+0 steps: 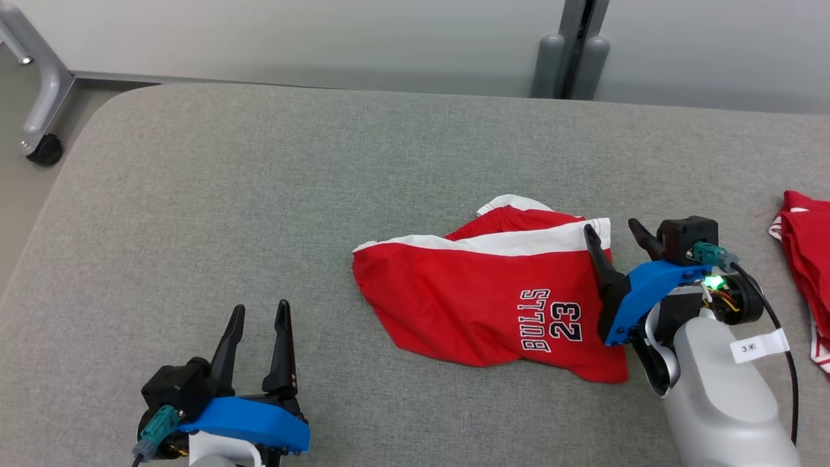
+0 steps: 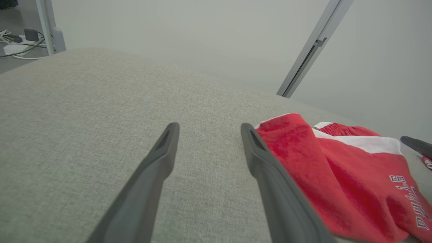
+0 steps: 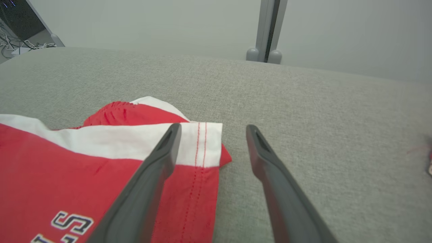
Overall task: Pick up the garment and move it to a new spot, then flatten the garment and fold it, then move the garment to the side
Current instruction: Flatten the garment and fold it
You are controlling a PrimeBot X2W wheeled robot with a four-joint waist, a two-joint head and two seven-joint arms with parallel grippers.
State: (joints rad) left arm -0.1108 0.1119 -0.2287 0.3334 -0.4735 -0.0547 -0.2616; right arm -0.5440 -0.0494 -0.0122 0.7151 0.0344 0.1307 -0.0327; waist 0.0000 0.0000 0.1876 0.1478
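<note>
The garment point(image 1: 480, 292) is a pair of red shorts with a white band and "BULLS 23" lettering, lying rumpled on the grey table point(image 1: 259, 194) at centre right. My right gripper point(image 1: 613, 228) hovers open at the shorts' right edge, its left finger over the white band and its right finger over bare cloth-covered table. In the right wrist view the garment point(image 3: 84, 162) lies under the left finger of the gripper point(image 3: 212, 128). My left gripper point(image 1: 262, 312) stands open at the lower left, apart from the shorts. In its wrist view the garment point(image 2: 344, 168) lies just right of the gripper point(image 2: 209, 126).
Another red and white piece of cloth point(image 1: 807, 253) lies at the table's right edge. A grey frame leg with a castor point(image 1: 42, 146) stands off the far left corner. A grey post point(image 1: 570, 58) rises behind the table against the pale wall.
</note>
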